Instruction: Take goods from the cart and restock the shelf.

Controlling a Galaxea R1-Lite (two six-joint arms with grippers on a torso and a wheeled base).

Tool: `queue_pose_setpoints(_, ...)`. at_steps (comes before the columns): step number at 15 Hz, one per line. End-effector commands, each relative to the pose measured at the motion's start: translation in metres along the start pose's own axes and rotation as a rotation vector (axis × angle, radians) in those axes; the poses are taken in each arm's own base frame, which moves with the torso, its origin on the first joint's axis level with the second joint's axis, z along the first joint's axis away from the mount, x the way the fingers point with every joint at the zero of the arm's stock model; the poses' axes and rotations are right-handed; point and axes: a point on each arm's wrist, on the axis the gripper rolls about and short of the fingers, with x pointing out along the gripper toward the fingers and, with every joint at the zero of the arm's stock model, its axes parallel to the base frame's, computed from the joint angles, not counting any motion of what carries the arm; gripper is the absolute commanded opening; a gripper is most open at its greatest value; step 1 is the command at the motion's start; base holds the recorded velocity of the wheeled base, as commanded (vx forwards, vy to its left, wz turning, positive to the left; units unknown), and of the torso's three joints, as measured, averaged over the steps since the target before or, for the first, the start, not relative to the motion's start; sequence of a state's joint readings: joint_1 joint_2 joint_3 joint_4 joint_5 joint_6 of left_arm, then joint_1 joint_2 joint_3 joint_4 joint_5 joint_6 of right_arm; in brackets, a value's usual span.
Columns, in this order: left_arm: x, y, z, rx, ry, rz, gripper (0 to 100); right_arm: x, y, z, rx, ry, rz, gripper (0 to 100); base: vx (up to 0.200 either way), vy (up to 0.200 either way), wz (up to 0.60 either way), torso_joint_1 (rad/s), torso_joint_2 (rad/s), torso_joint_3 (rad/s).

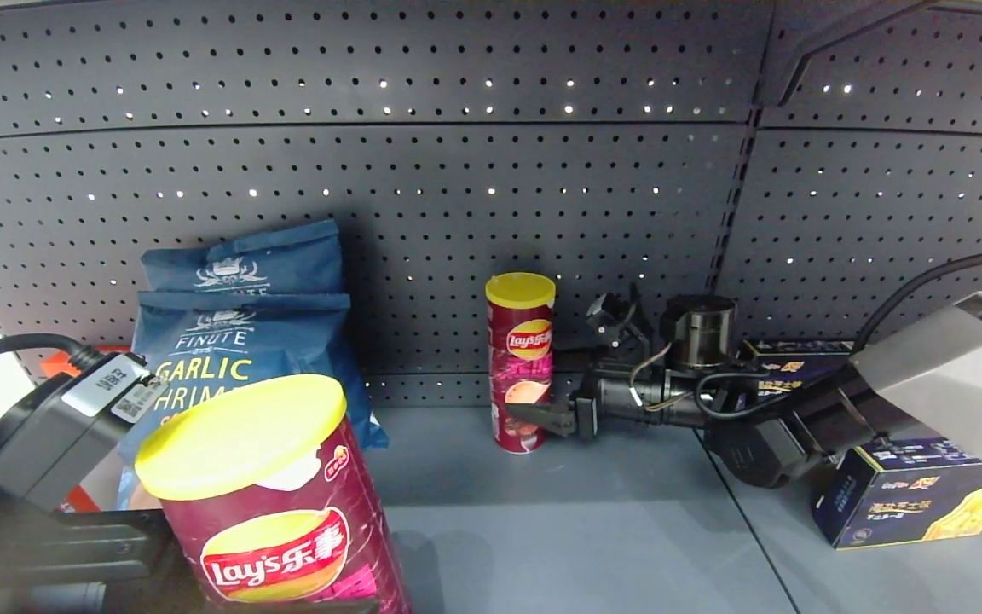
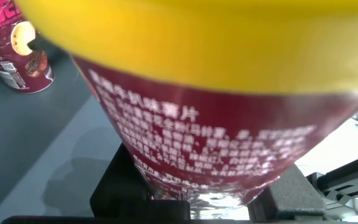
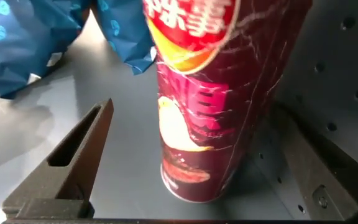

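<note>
The right arm stretches in low across the shelf (image 1: 593, 529), wrist level. Its end effector (image 1: 540, 418) is spread wide, one finger (image 3: 79, 149) on each side of the far chip can (image 1: 521, 358). That can stands upright near the pegboard back; whether the fingers touch it is hard to make out.

The left arm stays close in, and its end effector (image 2: 197, 202) is clamped on the middle of the near chip can (image 1: 269, 503), which is held upright above the shelf front. The can's lower part is cut off in the head view. Blue snack bags (image 1: 244, 333) stand partly hidden behind it, and the right arm covers part of the dark boxes (image 1: 909, 503).
</note>
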State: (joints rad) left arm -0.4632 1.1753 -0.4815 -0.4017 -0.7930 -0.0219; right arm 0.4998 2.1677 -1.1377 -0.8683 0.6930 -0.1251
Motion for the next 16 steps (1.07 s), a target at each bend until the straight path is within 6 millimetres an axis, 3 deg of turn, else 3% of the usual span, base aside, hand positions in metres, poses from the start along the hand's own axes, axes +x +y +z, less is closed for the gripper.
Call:
queue_pose_setpoints(1,0.0,0.0,0.0,-0.001,0.0,0.0,0,0.007,-0.004,-0.01,0.008,0.011,0.002,100,0.0,0.0,0.0,0.0,0.0,0.0)
queue_pose_setpoints(12,-0.001,0.0,-0.006,-0.012,0.01,0.003,0,0.032,-0.009,-0.014,-0.005,-0.007,0.026,100,0.0,0.0,0.0,0.0,0.0,0.0)
queue_pose_setpoints(13,-0.001,0.0,-0.006,-0.012,0.01,0.005,0,0.034,-0.008,-0.013,-0.009,-0.012,0.03,0,0.0,0.0,0.0,0.0,0.0,0.0)
queue_pose_setpoints(16,-0.001,0.0,-0.006,-0.02,0.008,0.005,0,0.035,-0.005,-0.012,-0.004,-0.006,0.02,0,0.0,0.0,0.0,0.0,0.0,0.0)
